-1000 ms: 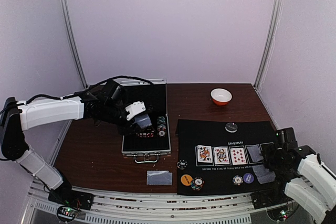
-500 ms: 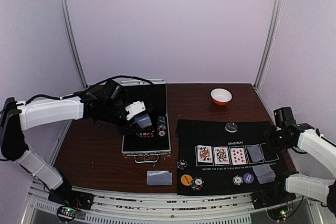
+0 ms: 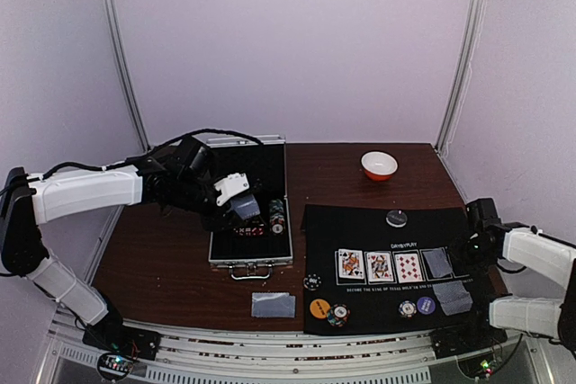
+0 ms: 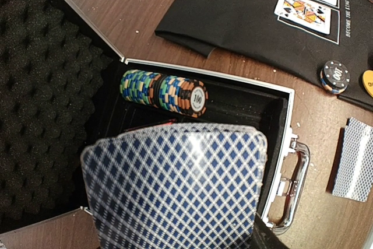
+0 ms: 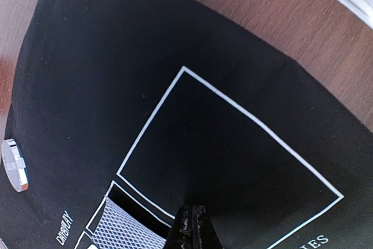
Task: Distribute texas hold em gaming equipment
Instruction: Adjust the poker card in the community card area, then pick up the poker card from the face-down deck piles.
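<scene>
My left gripper (image 3: pixel 239 200) hovers over the open silver case (image 3: pixel 250 254), shut on a deck of blue-diamond-backed playing cards (image 4: pixel 175 185) that hides its fingers. Below it, a row of striped poker chips (image 4: pixel 166 90) lies in the case. On the black mat (image 3: pixel 360 222) are three face-up cards (image 3: pixel 379 265), two face-down cards (image 3: pixel 436 263) (image 3: pixel 453 297), an orange disc (image 3: pixel 319 308), a purple disc (image 3: pixel 426 305), a clear disc (image 3: pixel 396 218) and chip stacks (image 3: pixel 338 316) (image 3: pixel 408 309). My right gripper (image 5: pixel 192 211) is shut and empty above an empty white card outline (image 5: pixel 233 161).
A face-down card pile (image 3: pixel 273 305) lies on the wood in front of the case, and one chip stack (image 3: pixel 312 282) sits at the mat's left edge. A white-and-orange bowl (image 3: pixel 379 165) stands at the back. Frame posts rise at both back corners.
My right arm has pulled back from the face-down card at the mat's front right to the mat's right edge, and its jaws have closed empty. The left arm has not moved.
</scene>
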